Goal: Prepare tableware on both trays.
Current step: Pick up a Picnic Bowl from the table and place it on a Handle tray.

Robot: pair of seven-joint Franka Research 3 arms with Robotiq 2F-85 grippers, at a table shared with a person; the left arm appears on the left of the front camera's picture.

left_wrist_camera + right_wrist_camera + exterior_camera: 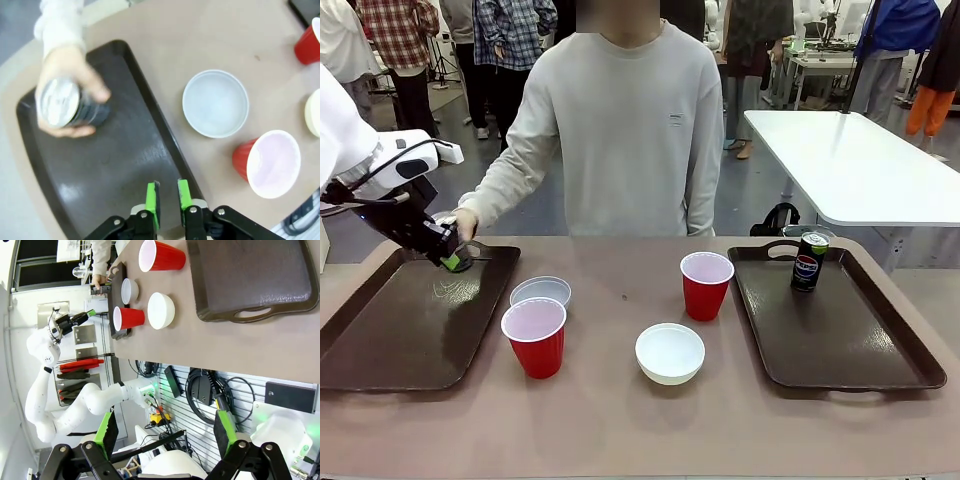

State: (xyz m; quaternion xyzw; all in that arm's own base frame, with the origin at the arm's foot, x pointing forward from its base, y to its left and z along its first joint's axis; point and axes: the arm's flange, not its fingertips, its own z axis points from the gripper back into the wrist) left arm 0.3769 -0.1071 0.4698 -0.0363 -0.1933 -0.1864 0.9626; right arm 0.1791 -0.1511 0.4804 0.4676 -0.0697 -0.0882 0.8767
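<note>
The left tool [452, 258] hangs over the far right corner of the left tray [390, 340], its green pads a narrow gap apart and pinching nothing. Just beyond it the person's hand [65, 75] wraps a black can [67, 106] over the middle of that tray's far rim; whether the can already stands on the tray I cannot tell. The sound course, as I judge it, is to hold this tool off until the hand is clear. It should then spread wider and come straight down on one rim of the left bowl [540, 291], which lies on the tabletop [620, 420] just beside the tray's right rim. The left cup [534, 337] stands near that bowl and could be tipped by a careless swing. Both cups are upright and empty, as are both bowls. The right cup [706, 285] is beside the right tray's [840, 340] left rim, and the middle bowl [670, 352] sits nearer the tabletop's near edge. The right tray carries only the second can [809, 262], upright at its far rim. The right tool [165, 432] is spread wide and empty.
</note>
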